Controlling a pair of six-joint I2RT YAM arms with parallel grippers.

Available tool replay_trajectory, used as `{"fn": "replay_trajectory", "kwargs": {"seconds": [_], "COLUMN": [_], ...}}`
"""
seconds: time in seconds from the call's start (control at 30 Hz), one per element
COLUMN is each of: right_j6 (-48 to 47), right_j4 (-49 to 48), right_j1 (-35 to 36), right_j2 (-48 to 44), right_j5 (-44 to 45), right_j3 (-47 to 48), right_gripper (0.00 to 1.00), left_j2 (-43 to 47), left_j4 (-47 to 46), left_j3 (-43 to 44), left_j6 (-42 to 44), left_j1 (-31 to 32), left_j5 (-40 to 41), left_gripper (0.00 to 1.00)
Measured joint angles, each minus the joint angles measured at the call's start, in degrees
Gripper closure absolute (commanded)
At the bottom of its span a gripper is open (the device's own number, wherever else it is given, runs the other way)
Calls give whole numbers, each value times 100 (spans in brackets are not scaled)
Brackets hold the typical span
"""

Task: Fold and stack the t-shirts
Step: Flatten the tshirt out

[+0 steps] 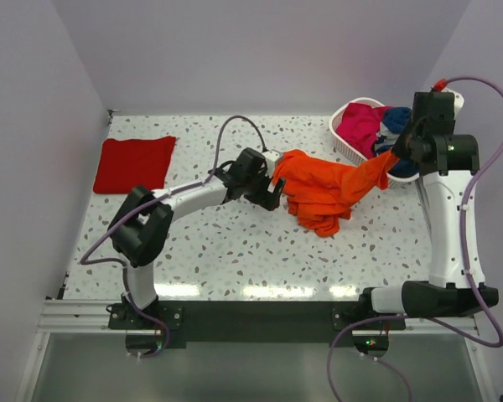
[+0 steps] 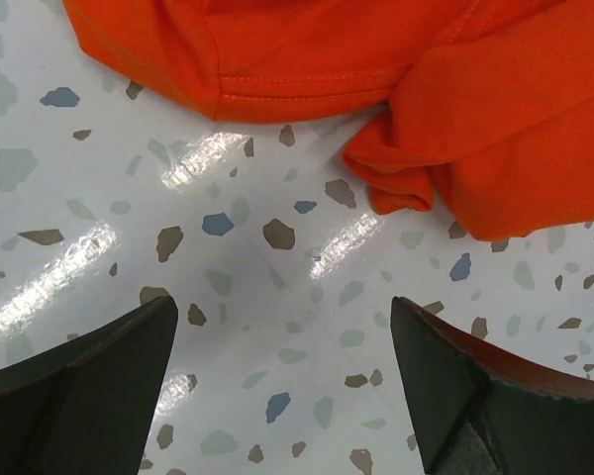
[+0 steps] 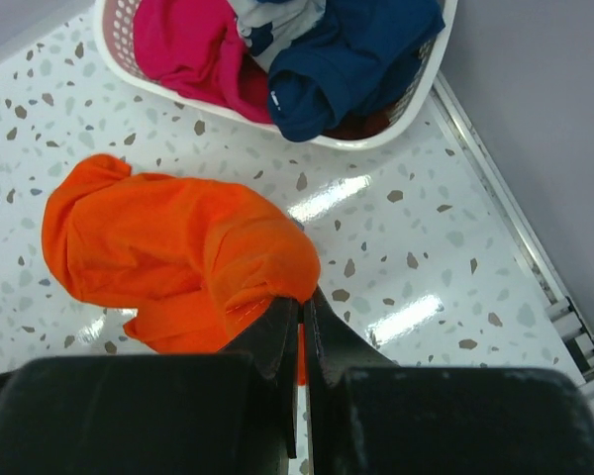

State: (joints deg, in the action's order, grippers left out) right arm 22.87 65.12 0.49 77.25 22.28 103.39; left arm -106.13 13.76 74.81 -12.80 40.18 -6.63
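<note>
Right pincer [image 1: 396, 159] pinches bright orange cloth t-shirt [image 1: 323, 193]; left pincer [image 1: 272, 191] spread just beside it.
Right pincer is pressed together on a bunched edge of the orange shirt. That end is stretched out toward the white plastic lattice basket [image 1: 345, 144], and the rest lies crumpled mid-way across the speckled white terrazzo-pattern worktop [image 1: 226, 243]. Left pincer fingers [image 2: 89, 381] are wide apart with nothing between them but bare worktop. They sit just short of the orange shirt's stitched hem, not touching it. Dark red cloth t-shirt [image 1: 134, 163] is folded into a flat rectangle at the far left, well apart from the rest. Magenta cloth t-shirt [image 1: 360, 126] and navy cloth t-shirt [image 1: 396, 120] are heaped unfolded in the basket at the far right corner.
</note>
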Motion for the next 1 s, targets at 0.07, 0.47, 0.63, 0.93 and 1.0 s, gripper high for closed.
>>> {"fn": "replay_trajectory", "kwargs": {"seconds": [0.07,0.47,0.63,0.93,1.0], "right_j6": [4,127,221,264,267], "right_j4": [-4,-46,-68,-83,-85], "right_j1": [-46,-562,-691,-807,-835], "right_j2": [4,35,35,39,39], "right_j5": [-114,-595,-758,-850,-855], "right_j3": [-116,-273,-310,-317,-317], "right_gripper": [100,100,100,100,100], "left_j2": [-286,-1062,-1145,-1462,-1517], "left_j4": [-2,-258,-385,-608,-667], "left_j3": [133,647,645,730,796], "left_j6": [59,173,199,214,254], "left_j1": [4,157,304,343,343], "left_j5": [-52,-468,-667,-1001,-1038], "left_gripper": [10,22,24,30,31]}}
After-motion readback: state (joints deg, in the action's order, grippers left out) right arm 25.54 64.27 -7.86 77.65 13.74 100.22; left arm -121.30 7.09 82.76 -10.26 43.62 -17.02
